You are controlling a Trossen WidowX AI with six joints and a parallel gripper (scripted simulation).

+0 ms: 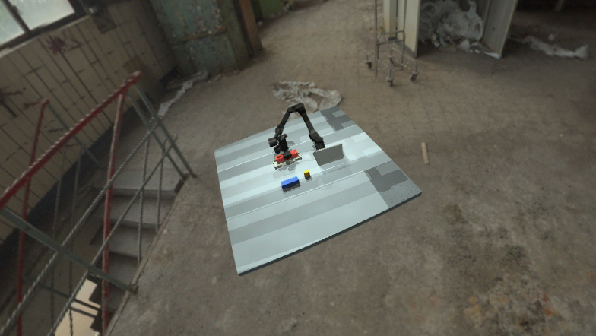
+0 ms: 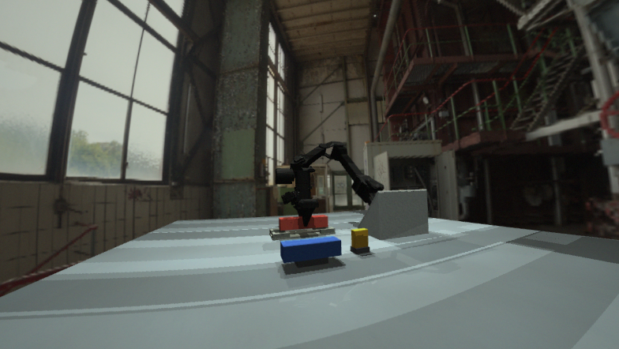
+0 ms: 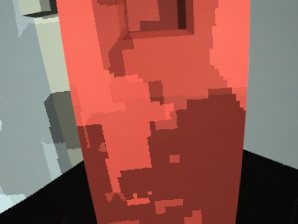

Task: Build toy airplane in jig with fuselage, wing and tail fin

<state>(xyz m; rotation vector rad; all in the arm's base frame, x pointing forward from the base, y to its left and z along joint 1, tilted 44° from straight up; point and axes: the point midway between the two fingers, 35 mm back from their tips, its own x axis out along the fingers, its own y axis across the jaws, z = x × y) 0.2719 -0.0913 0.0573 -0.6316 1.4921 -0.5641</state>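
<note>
The tool (image 2: 305, 222) points straight down and is clamped on the red fuselage (image 2: 289, 223), gripping it near the middle of its length, so that red ends stick out on both sides of the black fingers in the exterior view. The fuselage lies level on the pale cradle (image 2: 277, 234) of the jig, which sits on the table (image 2: 433, 294); whether it is fully down in the cradle or a touch above it cannot be told from these views. In the wrist view the fuselage (image 3: 160, 116) fills most of the picture as a long red bar with a rectangular socket near its far end, and parts of the light jig (image 3: 56, 63) show along its left side. The blue wing (image 2: 310, 248) rests on a small dark stand in front of the jig, apart from it, and the yellow tail fin (image 2: 359, 238) stands upright on its own dark stand just to the right of the wing; neither is touched by the arm. From the top view the wing (image 1: 290, 182) and the tail fin (image 1: 307, 173) sit in front of the cradled fuselage (image 1: 286, 156), and a grey wedge-shaped block (image 1: 328, 153) stands at the foot of the arm, to the right of the jig
</note>
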